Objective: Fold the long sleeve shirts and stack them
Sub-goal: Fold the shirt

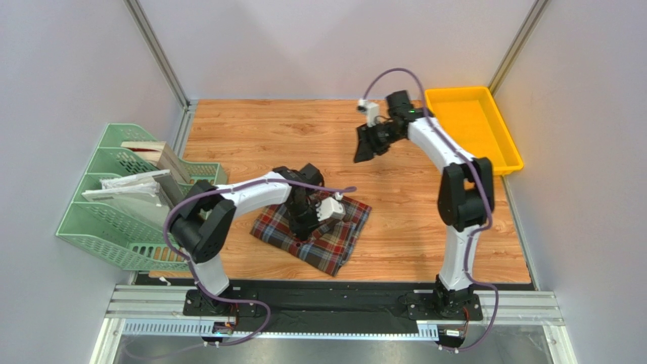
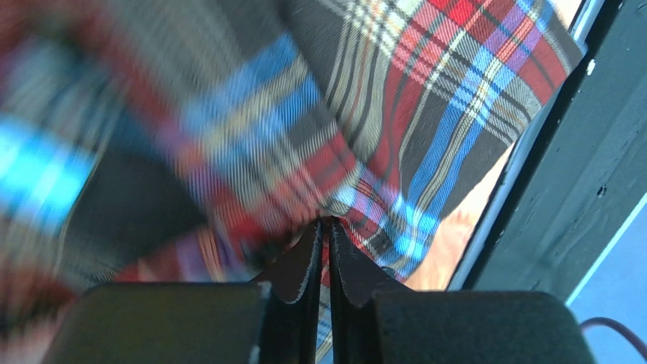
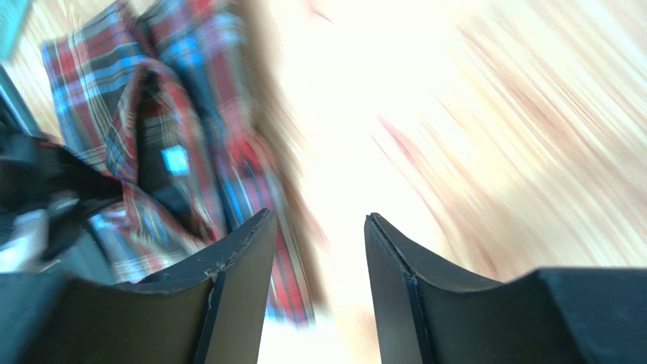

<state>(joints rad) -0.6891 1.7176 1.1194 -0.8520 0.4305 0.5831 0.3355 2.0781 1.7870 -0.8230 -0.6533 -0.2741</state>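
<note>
The plaid flannel shirt point(image 1: 334, 246) lies folded in a compact bundle on the wooden table, front centre. My left gripper point(image 1: 305, 221) is down on its left part, and in the left wrist view the left gripper point(image 2: 326, 221) is shut on a fold of the shirt point(image 2: 456, 91). My right gripper point(image 1: 366, 148) is raised over the far middle of the table, well apart from the shirt. In the blurred right wrist view the right gripper point(image 3: 315, 220) is open and empty. The shirt point(image 3: 99, 83) with its light blue neck label point(image 3: 176, 161) shows at the left there.
A green file rack point(image 1: 114, 197) holding papers stands at the table's left edge. A yellow tray point(image 1: 516, 159) sits at the far right. A black strip point(image 2: 562, 152) runs along the table's near edge, close to the shirt.
</note>
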